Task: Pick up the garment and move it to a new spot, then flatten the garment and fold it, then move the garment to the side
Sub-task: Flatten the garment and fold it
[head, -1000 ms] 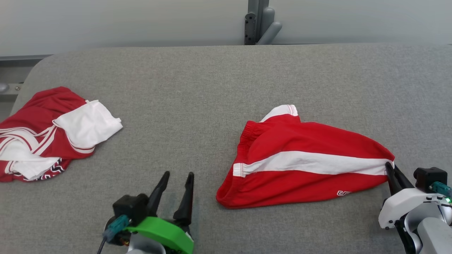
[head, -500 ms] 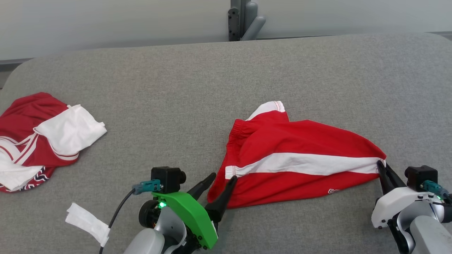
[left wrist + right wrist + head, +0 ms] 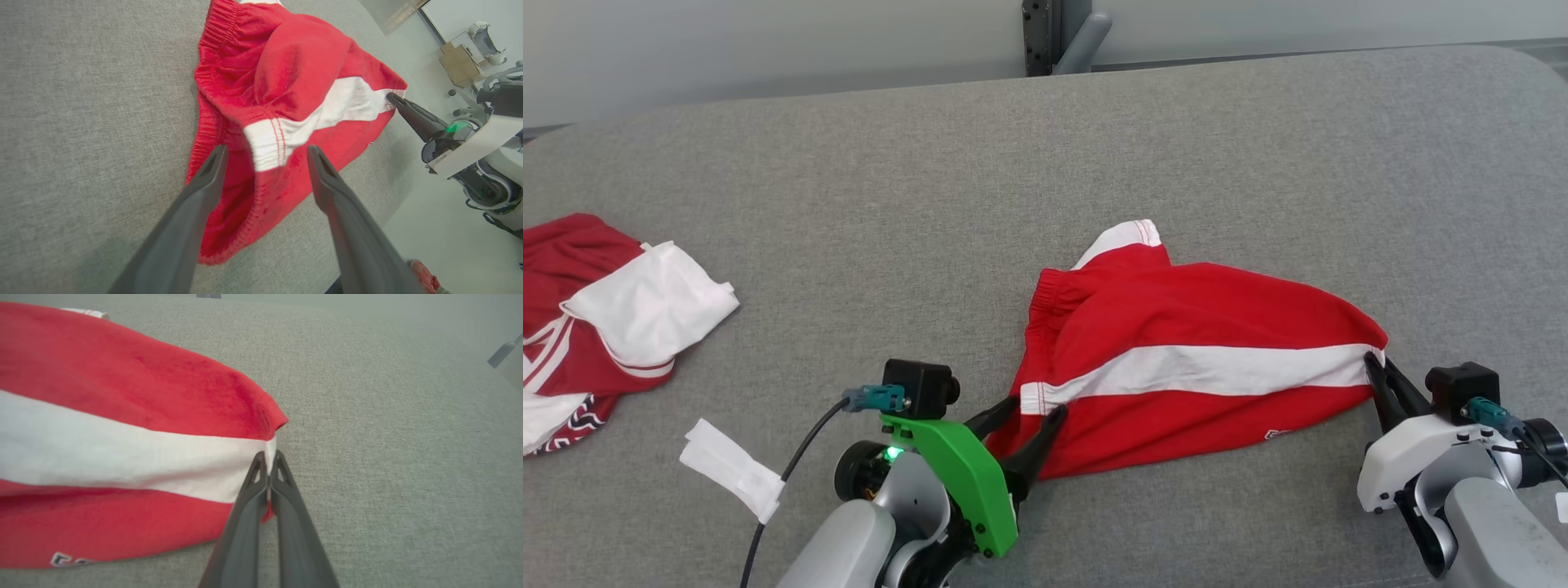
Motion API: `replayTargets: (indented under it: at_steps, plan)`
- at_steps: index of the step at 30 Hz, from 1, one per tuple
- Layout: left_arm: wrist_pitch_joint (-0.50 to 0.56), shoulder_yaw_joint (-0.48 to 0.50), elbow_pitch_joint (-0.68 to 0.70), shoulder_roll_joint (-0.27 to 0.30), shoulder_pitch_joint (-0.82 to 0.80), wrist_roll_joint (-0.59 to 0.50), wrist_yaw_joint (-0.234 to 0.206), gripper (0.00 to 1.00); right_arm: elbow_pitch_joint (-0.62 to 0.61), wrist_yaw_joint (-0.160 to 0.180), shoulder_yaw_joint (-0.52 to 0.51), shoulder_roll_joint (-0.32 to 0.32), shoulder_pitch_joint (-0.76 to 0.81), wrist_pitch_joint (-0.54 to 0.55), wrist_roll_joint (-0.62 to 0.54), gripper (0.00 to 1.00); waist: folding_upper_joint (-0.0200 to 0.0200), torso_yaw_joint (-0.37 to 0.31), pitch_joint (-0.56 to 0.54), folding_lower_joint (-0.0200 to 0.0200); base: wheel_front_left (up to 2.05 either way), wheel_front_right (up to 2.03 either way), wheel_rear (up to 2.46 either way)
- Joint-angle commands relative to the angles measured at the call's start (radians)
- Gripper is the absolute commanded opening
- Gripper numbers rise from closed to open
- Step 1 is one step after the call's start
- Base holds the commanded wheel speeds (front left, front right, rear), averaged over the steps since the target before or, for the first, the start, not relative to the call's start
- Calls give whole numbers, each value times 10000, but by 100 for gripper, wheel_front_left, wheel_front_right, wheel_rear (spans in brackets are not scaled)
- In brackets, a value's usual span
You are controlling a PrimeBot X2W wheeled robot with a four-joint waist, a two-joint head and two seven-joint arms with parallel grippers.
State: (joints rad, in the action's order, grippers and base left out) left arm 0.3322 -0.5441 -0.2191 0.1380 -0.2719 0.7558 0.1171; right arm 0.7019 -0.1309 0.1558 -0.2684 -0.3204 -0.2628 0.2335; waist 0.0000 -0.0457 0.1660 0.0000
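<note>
Rightward, right gripper [image 3: 1372, 358] pinches garment [image 3: 1176, 327] edge; grey table [image 3: 931, 204] stretches beyond.

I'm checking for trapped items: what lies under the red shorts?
Grey fabric tabletop shows all around the red shorts; anything beneath the bunched cloth is covered.

The red shorts [image 3: 1168, 314] lie rumpled on the grey cloth-covered surface [image 3: 915, 188], right of its middle and toward the near edge. A broad white stripe [image 3: 1201, 369] runs lengthwise across them, from a red-stitched end at the left to the right end — there the cloth narrows to a drawn-out point. The gathered elastic waistband [image 3: 1045, 298] bunches at the left, a white flap [image 3: 1123, 237] pokes out behind it, and a small white logo [image 3: 1278, 434] shows near the lower edge
</note>
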Motion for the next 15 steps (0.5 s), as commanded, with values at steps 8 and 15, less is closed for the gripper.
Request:
replayTargets:
  at_steps: [8, 15]
  plan:
    - [-171, 36, -221, -87, -335, 117, 8, 0, 10, 3, 81, -88, 111, -36, 10, 0, 0, -145, -1, 0, 0, 0, 0]
    - [-195, 9, -46, -207, -227, 379, 21, 0, -70, 3, 185, -275, 126, -36, 164, 0, 0, -183, -441, 0, 0, 0, 0]
